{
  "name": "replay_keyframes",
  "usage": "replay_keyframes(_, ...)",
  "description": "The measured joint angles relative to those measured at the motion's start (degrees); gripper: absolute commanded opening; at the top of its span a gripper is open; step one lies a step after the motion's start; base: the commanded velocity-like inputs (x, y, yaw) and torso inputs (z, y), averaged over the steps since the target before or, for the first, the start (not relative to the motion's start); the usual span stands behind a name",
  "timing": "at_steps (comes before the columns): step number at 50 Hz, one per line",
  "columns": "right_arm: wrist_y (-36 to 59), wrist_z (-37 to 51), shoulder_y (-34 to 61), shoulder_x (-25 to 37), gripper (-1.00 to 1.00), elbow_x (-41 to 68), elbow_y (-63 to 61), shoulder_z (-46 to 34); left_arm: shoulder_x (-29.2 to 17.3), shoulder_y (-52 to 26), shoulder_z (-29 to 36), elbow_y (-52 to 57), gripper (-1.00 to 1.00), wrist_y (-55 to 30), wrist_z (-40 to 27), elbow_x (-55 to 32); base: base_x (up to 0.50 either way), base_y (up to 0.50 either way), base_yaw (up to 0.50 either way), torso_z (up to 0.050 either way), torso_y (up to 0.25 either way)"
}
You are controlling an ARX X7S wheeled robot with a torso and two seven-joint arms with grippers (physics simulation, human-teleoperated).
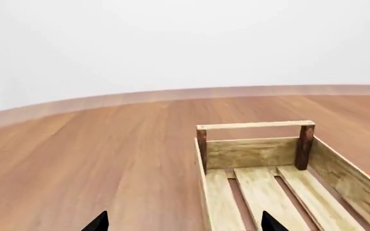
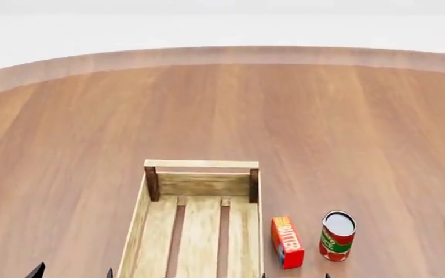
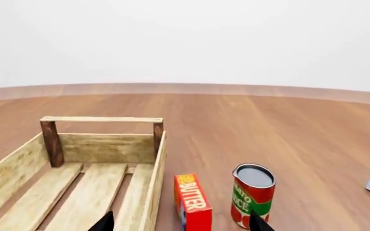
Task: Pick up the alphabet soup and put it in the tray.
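Plainly, the table (image 2: 323, 116) holds the tray (image 2: 141, 208) just ahead, yet the soup shows nowhere. My left pincer (image 1: 183, 225) and right pincer (image 3: 181, 224) both gape, holding nothing. The risk, I judge: grabbing the red can (image 2: 337, 236) beside the butter box (image 2: 287, 242) by mistake.

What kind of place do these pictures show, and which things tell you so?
Probably a simulated tabletop test scene, not a real room: a bare round wooden table against a blank white backdrop, holding only a wooden tray, a butter box, a red and green can and a blue and white box.
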Motion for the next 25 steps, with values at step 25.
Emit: replay_keyframes(25,27.17,3.21,1.97,5.61,1.00,14.20,-18.12,3.83,-1.13,0.35,1.43,0.46,1.00,0.59,-1.45,-1.03,0.08,0.03,0.00,0.000,0.000)
